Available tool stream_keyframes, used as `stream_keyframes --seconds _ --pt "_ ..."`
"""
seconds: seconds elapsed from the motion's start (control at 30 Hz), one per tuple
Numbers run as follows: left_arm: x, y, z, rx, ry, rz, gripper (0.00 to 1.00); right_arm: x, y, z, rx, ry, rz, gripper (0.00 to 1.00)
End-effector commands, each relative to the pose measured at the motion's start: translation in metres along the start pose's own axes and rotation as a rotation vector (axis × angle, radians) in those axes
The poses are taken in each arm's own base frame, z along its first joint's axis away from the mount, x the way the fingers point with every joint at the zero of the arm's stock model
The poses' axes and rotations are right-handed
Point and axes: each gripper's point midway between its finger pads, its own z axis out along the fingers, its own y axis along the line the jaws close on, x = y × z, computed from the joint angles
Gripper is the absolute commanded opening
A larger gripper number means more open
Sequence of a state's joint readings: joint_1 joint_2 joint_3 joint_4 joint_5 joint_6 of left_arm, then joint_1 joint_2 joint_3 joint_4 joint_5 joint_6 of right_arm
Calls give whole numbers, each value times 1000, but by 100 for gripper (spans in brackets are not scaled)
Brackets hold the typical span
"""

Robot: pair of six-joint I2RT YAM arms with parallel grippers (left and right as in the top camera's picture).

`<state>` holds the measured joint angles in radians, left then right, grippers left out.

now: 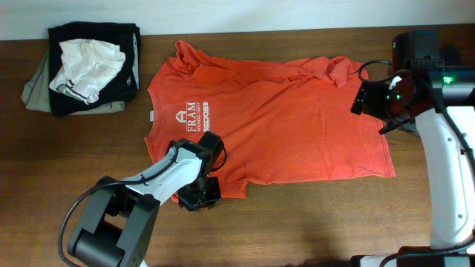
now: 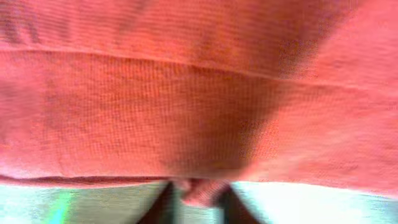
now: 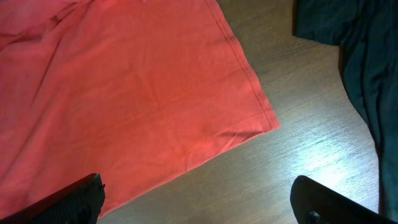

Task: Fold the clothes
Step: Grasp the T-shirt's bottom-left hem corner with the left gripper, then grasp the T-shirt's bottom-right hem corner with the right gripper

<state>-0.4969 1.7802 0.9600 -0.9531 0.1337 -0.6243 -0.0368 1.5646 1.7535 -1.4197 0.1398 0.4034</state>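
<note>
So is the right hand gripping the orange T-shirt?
No, the right hand is open above the orange T-shirt, fingers wide apart with nothing between them.

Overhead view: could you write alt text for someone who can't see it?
A red-orange T-shirt lies spread on a wooden table. The left tool is down on its near edge, and the right tool is beside its hem. A pile of dark and white clothes sits at the table's corner.

T-shirt (image 1: 282,119) right of clothes pile (image 1: 82,67)
</note>
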Motion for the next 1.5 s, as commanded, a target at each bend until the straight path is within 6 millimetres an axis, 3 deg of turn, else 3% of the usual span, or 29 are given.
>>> stream_keyframes --seconds 0.0,0.1,0.23,0.3,0.4,0.5,0.63,0.8,0.93,1.03,1.2,1.27,1.4,1.47 --pt "3 27 12 -117 6 -27 1 -1 -1 1 5 0 -4 99" --pt "13 32 1 -133 28 -31 1 6 -6 1 27 25 37 99" --pt "14 29 -33 -65 -80 -45 1 15 -32 4 150 45 161 99" --pt "12 28 -47 -36 -140 -40 1 24 -47 20 184 93 227 98" --pt "13 36 -51 -70 -158 -43 1 33 -66 44 201 145 290 99" --pt "14 68 -56 -210 -178 -123 1 49 -87 79 162 224 399 99" --pt "11 84 -57 -208 -153 -197 1 70 -80 120 81 275 394 99" --pt "12 106 -62 -251 -145 -258 1 92 -82 148 103 295 457 99" --pt "10 111 -68 -240 -176 -280 1 98 -83 158 104 294 463 99" --pt "9 110 -68 -240 -175 -244 1 102 -103 159 228 261 530 99" --pt "10 107 -67 -219 -166 -245 1 96 -108 162 228 232 566 99" --pt "10 106 -67 -217 -164 -245 1 95 -112 170 151 246 620 99" --pt "3 103 -67 -199 -191 -246 1 99 -106 189 47 236 572 99" --pt "0 100 -67 -183 -201 -246 1 107 -106 201 43 223 573 76"
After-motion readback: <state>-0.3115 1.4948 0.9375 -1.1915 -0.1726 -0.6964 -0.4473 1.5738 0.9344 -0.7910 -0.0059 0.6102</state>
